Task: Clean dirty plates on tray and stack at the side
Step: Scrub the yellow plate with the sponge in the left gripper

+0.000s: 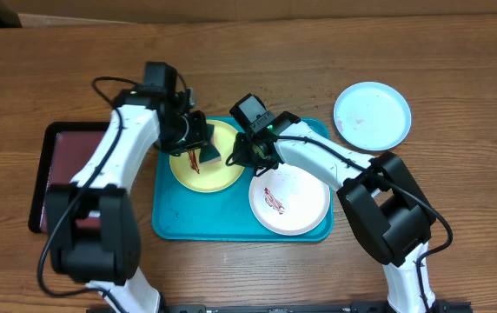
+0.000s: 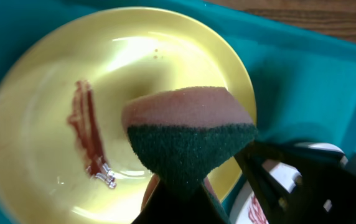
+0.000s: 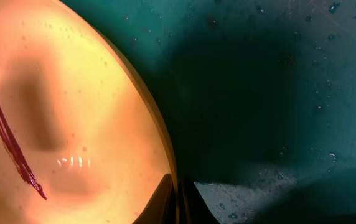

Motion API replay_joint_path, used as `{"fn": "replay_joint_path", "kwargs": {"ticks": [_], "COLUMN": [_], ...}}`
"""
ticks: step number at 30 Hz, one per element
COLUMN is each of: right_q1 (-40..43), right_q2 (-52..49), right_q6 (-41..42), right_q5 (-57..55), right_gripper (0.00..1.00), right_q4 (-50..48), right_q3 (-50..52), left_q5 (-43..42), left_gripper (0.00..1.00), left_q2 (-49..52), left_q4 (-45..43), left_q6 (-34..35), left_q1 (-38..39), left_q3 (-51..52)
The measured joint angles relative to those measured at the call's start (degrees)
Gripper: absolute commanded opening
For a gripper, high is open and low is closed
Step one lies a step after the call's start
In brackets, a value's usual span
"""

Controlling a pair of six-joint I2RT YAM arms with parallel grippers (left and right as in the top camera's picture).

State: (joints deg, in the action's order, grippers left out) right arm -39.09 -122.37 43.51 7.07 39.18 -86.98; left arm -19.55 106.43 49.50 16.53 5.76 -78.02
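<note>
A green-faced sponge (image 2: 190, 146) fills the left wrist view, grasped by the left claw (image 1: 203, 143) over the lime plate (image 1: 205, 169). This plate lies in the tray (image 1: 170, 217) toward 10 o'clock. A reddish smear (image 2: 88, 134) sits on the plate at 9 o'clock from the sponge.

The right claw (image 3: 178, 199) is clenched, with its tips at the plate's rim. Whether it pinches the rim or only braces it, I cannot tell.

The white plate (image 1: 289, 202), also smeared, lies in the tray at 4 o'clock. The light blue plate (image 1: 372, 116) rests on the surface at 2 o'clock, off the tray.

The step in hand looks like scrubbing the lime plate. The next move calls for pressing the sponge down and sweeping it across the smear while the rim is held steady.
</note>
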Motion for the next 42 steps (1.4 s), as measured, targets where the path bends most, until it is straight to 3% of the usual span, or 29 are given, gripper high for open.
{"fn": "replay_joint_path", "kwargs": {"ticks": [10,14,22,28,31,35,39,42], "right_q1": [-0.02,-0.09,-1.01,-1.11,-1.01,-1.01,-1.01,-1.03], "right_q2": [0.0,0.0,0.0,0.0,0.0,0.0,0.0,0.0], "right_q6": [-0.07,-0.07,-0.04,-0.04,-0.04,-0.07,-0.04,-0.07], "right_q5": [-0.04,-0.04,-0.11,0.0,-0.28,-0.46,-0.46,-0.46], "right_gripper": [0.04,0.04,0.04,0.04,0.04,0.04,0.04,0.04], "right_q4": [-0.26,-0.7,-0.83,-0.92,-0.59,-0.55,-0.63,-0.66], "right_q3": [0.11,0.11,0.11,0.11,0.11,0.11,0.11,0.11], "left_q5": [2.16,9.35,31.39,36.33,33.77,21.09,7.87,3.45], "left_gripper": [0.04,0.04,0.04,0.04,0.04,0.04,0.04,0.04], "left_q2": [9.73,9.79,9.25,10.21,10.27,10.27,10.27,10.27], "left_q4": [-4.46,-2.36,4.59,11.21,12.28,11.1,10.75,10.29], "left_q6": [0.33,3.65,8.72,9.62,8.46,4.81,2.38,1.55], "left_q1": [0.63,1.27,1.99,1.97,1.22,0.44,0.98,1.99], "left_q3": [-0.02,-0.92,-2.27,-8.24,-13.25,-17.62,-17.35,-15.26]}}
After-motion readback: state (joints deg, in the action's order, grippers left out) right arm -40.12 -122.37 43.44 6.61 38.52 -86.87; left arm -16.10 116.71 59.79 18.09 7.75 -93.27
